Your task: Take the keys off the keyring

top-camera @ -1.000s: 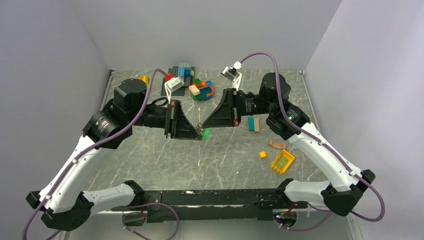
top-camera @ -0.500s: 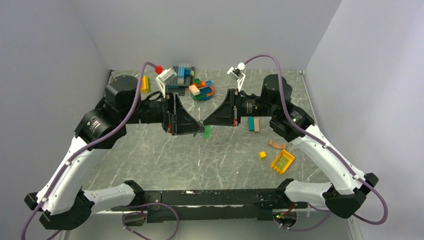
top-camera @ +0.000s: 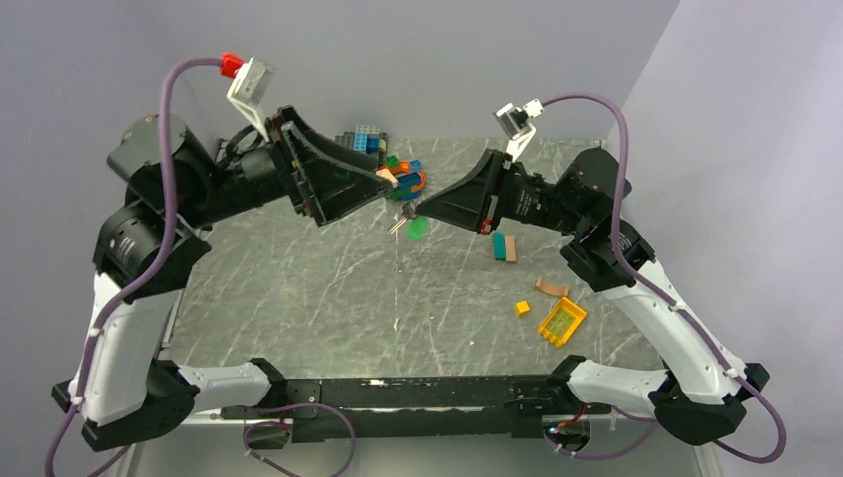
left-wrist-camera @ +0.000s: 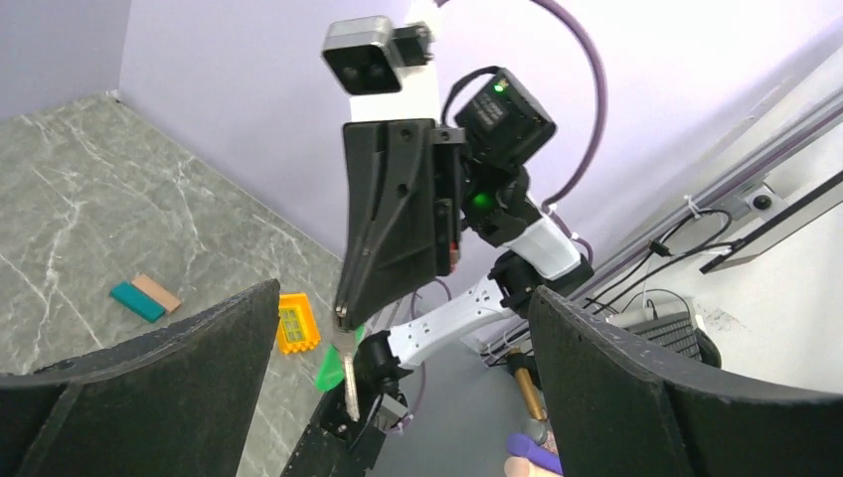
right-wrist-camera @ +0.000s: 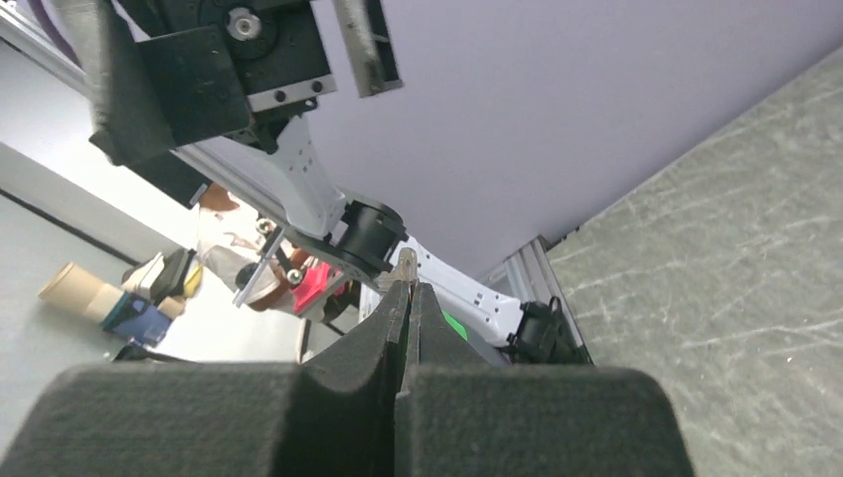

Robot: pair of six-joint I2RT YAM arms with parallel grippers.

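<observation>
Right hand (top-camera: 421, 208) is clenched and held up over the back middle of the table (top-camera: 328, 298), pinching the keys (left-wrist-camera: 350, 378) at their top end. In my wrist view a bit of metal pokes up between the closed pads (right-wrist-camera: 338, 397). I cannot tell whether it is ring or key head. Under the pinch one silver key hangs straight down, with a green tag (left-wrist-camera: 327, 372) right beside it. The keyring is too small to make out in any view.

Left hand (top-camera: 381, 187) is released, fingers wide apart, nothing between them. It is raised on the left and points at the right hand, tips near the keys but not touching.

Progress, my judgement: not done. The key and the tag hang from the same pinch point, so they look joined. I see no loose key on the table and none in the left hand. How many keys are in the bunch I cannot tell; only one shows clearly.

Left to do, as I judge it: the left hand closes on the hanging key, works it round and off the ring while the right hand holds, then repeats for any others.

Further out are bricks (top-camera: 398, 179) at the back, teal and tan blocks (top-camera: 504, 246) to the right, and a yellow tray (top-camera: 562, 321) nearer. None of them is involved.
</observation>
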